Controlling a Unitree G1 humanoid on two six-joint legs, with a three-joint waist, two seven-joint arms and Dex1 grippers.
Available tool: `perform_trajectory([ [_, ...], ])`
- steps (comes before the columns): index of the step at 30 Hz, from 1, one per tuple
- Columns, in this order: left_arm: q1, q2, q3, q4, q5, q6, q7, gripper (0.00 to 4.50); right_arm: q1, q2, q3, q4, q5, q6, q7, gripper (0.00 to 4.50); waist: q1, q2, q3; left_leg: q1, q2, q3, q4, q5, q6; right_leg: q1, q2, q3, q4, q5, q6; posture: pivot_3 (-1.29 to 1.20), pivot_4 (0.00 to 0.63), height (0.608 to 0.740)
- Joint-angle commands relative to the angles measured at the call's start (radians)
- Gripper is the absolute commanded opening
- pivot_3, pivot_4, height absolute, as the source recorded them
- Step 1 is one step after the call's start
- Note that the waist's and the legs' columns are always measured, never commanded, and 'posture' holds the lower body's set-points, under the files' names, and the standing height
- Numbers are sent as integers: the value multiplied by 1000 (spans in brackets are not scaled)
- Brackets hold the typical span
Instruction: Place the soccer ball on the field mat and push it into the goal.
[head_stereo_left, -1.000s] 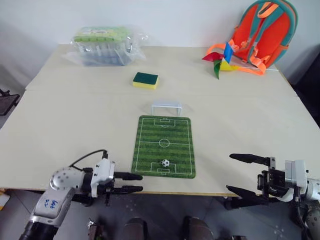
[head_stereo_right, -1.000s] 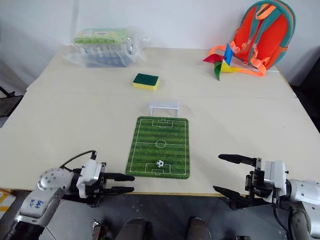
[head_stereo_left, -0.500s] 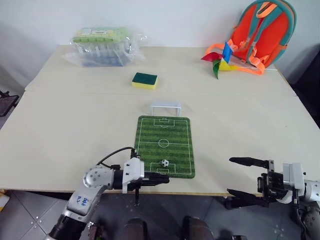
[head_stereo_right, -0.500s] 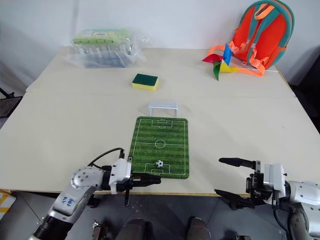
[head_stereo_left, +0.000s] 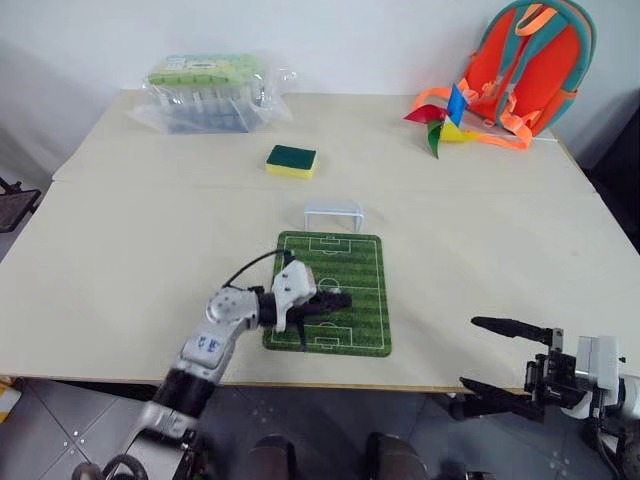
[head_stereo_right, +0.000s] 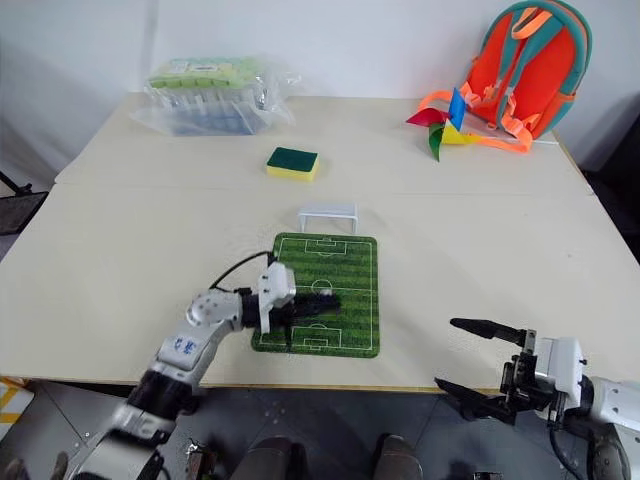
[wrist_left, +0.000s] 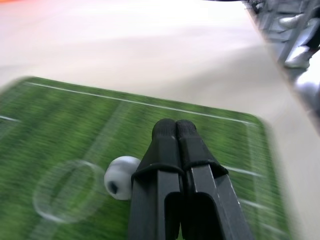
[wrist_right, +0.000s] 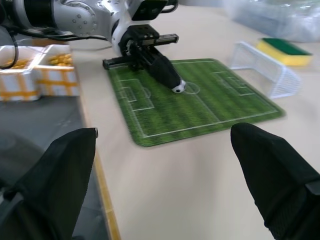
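Lying at the far left of the bench (head_stereo_left: 120, 260), a clear plastic package (head_stereo_left: 208, 92) is seen, with a green-and-yellow sponge (head_stereo_left: 291, 160) nearer the middle. The left pincer (head_stereo_left: 343, 300) is pressed together over the field mat (head_stereo_left: 350, 262), and the soccer ball (wrist_left: 121, 177) is found on the mat touching its fingers, near the centre circle. The goal (head_stereo_left: 333, 213) is set just beyond the mat's far edge. A pinwheel (head_stereo_left: 440, 118) and an orange backpack (head_stereo_left: 530, 62) are placed far right. The right pincer (head_stereo_left: 505, 356) is held spread off the bench's near edge.
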Motion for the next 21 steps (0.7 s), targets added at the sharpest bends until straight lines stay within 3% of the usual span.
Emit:
perform_trajectory([
  [1, -115, -34, 110, 116, -7, -119, 109, 30, -9, 59, -48, -90, 20, 14, -176, 4500, -1, 0, 0, 0, 0, 0, 0, 0, 0, 0, 0, 0, 0, 0, 0, 0, 150, 740],
  [6, -47, 22, 196, 1, -129, -129, -8, 30, -51, 110, -68, -78, -12, 8, -328, 4500, -14, 1, -1, 0, 0, 1, -2, 0, 0, -1, 0, 1, -1, 0, 0, 0, 150, 740],
  [10, 73, 129, 271, -122, -159, -124, -35, 30, -93, 131, -63, -44, -34, -6, -385, 4500, -16, 1, -1, 0, 0, 1, -2, 0, 0, -2, 0, 1, 0, 0, 0, 0, 150, 740],
  [17, 325, 279, 450, -295, -209, 57, 50, 30, -113, 126, -43, 28, -52, -51, -343, 4500, -10, 2, -1, 0, 0, 0, -2, -1, 1, -1, 0, 1, 0, 0, 0, 0, 150, 740],
  [21, 419, 287, 551, -322, -207, 77, 142, 30, -148, 114, -43, 107, -65, -84, -313, 4500, -15, 2, -1, 0, 1, 1, -2, -1, 1, -2, 0, 1, 0, 0, 0, 0, 150, 740],
])
